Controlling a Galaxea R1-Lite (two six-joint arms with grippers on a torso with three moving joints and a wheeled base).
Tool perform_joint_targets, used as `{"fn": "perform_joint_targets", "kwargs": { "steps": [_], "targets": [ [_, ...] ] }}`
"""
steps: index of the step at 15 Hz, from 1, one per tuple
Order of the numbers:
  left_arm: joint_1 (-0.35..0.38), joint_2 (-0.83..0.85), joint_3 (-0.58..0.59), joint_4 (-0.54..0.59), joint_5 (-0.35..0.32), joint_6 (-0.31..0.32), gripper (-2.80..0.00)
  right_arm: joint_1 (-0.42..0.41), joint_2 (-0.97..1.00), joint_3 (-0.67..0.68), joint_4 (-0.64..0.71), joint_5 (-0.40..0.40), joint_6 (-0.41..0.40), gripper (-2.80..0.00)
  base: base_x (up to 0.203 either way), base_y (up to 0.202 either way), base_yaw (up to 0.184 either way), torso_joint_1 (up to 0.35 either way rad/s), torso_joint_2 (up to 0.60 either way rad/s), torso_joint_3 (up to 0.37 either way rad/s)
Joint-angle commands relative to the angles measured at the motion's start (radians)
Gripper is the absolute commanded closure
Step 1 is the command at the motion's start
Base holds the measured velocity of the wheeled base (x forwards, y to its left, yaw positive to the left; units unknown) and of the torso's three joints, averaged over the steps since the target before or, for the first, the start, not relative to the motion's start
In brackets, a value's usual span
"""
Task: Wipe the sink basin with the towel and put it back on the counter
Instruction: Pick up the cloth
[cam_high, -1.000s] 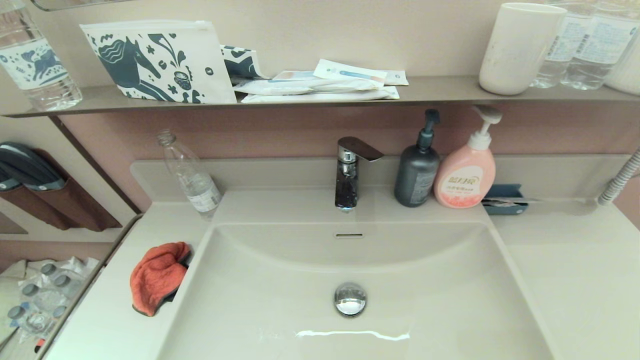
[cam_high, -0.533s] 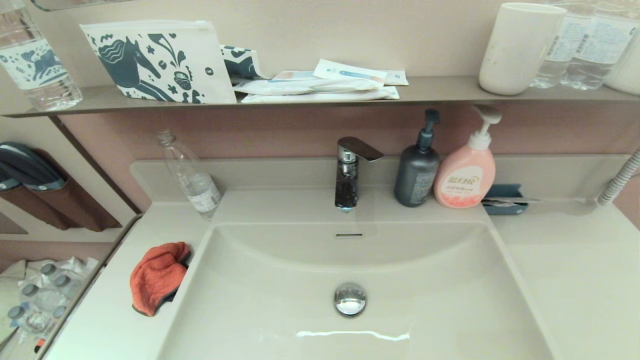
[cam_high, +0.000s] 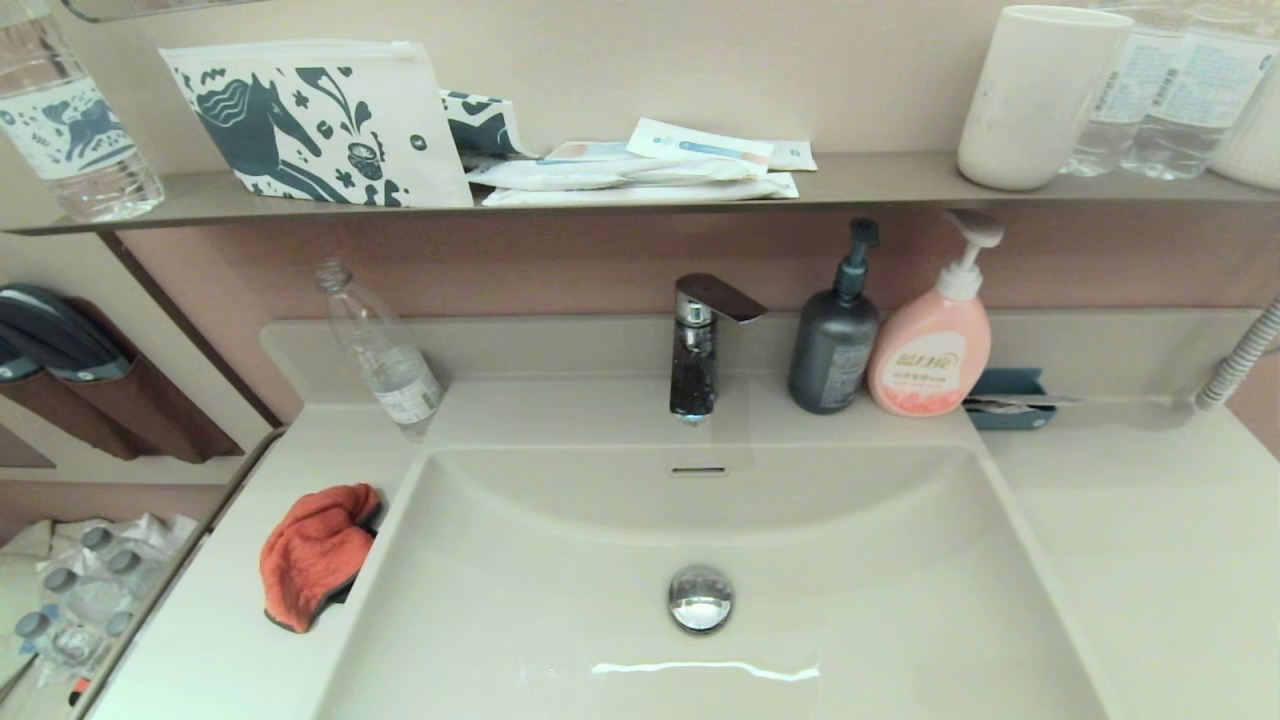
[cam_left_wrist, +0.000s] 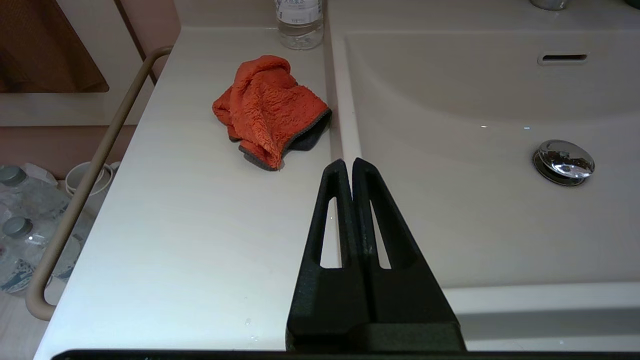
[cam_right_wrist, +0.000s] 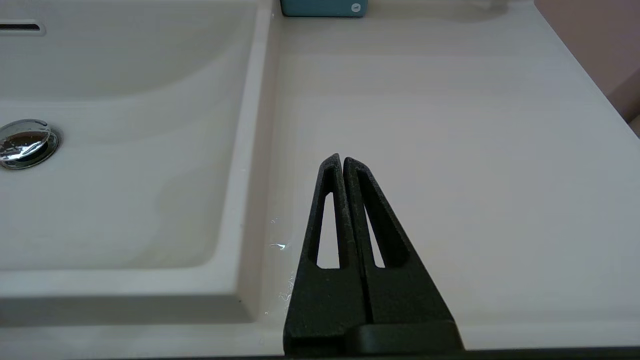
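Sink basin: glossy cream-white glazed surface with bright glare streaks. Counter: the same cream-white finish, smooth, with a softer sheen. Drain plug — mirror-polished chrome. Towel: orange-red terry cloth, fuzzy pile, with a dark grey stitched edge. Left gripper and right gripper: fingers of matt black, finely grained plastic. Faucet — polished chrome. Clear bottle: transparent plastic. Pink pump bottle: glossy plastic. Dark pump bottle: matt grey. Wall shelf: matt grey-brown.
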Motion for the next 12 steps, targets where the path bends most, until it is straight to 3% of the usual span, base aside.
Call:
{"fn": "perform_joint_targets", "kwargs": {
  "steps": [1,4,7,12],
  "targets": [
    [0.0,0.0,0.0,0.0,0.0,0.0,0.0,0.0,0.001,-0.001,0.0,0.0,0.0,0.0,0.0,0.0,0.0,0.0,0.0,0.0],
    [0.0,0.0,0.0,0.0,-0.006,0.017,0.0,0.0,0.001,0.0,0.0,0.0,0.0,0.0,0.0,0.0,0.0,0.0,0.0,0.0],
    [0.0,0.0,0.0,0.0,0.005,-0.026,0.0,0.0,0.001,0.0,0.0,0.0,0.0,0.0,0.0,0.0,0.0,0.0,0.0,0.0],
    [0.0,0.0,0.0,0.001,0.013,-0.022,0.0,0.0,0.001,0.0,0.0,0.0,0.0,0.0,0.0,0.0,0.0,0.0,0.0,0.0]
  ]
}}
